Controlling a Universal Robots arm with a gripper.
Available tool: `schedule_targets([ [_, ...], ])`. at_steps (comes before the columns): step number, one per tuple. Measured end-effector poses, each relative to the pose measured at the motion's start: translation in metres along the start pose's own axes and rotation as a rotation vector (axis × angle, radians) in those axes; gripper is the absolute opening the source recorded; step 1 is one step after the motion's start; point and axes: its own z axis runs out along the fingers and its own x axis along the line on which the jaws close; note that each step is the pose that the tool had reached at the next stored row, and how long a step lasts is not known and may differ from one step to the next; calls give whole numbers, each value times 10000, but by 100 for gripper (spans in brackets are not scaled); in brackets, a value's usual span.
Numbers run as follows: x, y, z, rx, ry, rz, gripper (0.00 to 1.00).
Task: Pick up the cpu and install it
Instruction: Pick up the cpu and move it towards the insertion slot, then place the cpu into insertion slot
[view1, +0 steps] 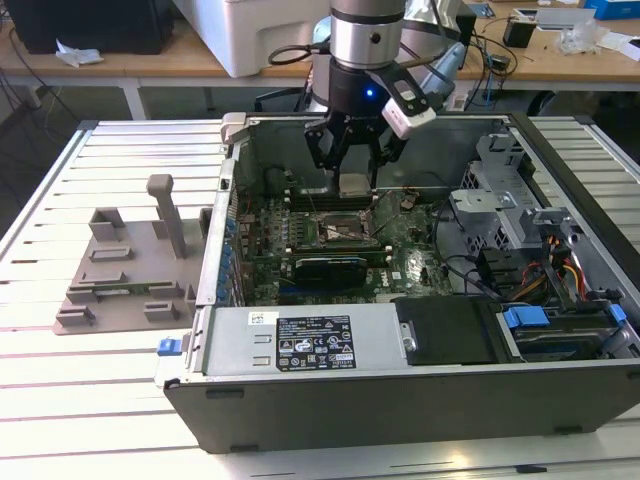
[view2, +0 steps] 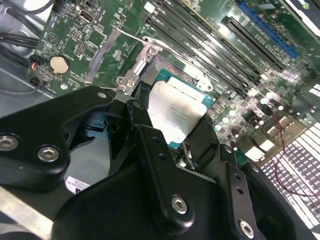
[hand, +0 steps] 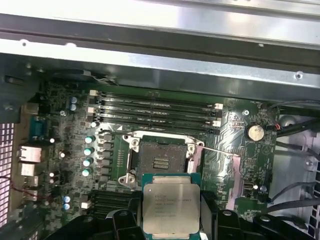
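My gripper (view1: 352, 165) is shut on the cpu (view1: 355, 185), a flat square chip with a silvery top. I hold it level in the air inside the open computer case, just behind and above the silver-framed socket (view1: 345, 232) on the motherboard. In the first wrist view the cpu (hand: 171, 207) sits between my black fingers (hand: 122, 220), and the open socket (hand: 161, 160) lies uncovered beyond it. In the second wrist view the cpu (view2: 175, 112) shows its pale top and green edge, clamped in my gripper (view2: 176, 131) over the board.
The case wall (view1: 228, 200) rises on the exterior view's left and a power supply (view1: 310, 340) lies in front. Memory slots (hand: 155, 107) run behind the socket. Drive bays and cables (view1: 560, 270) crowd the right. A grey tray with posts (view1: 120, 270) stands outside on the table.
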Motion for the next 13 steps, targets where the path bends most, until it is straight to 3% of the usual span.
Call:
schedule_targets([
  [3, -10, 1, 37, 0, 2, 0, 55],
  [13, -10, 1, 40, -1, 2, 3, 55],
])
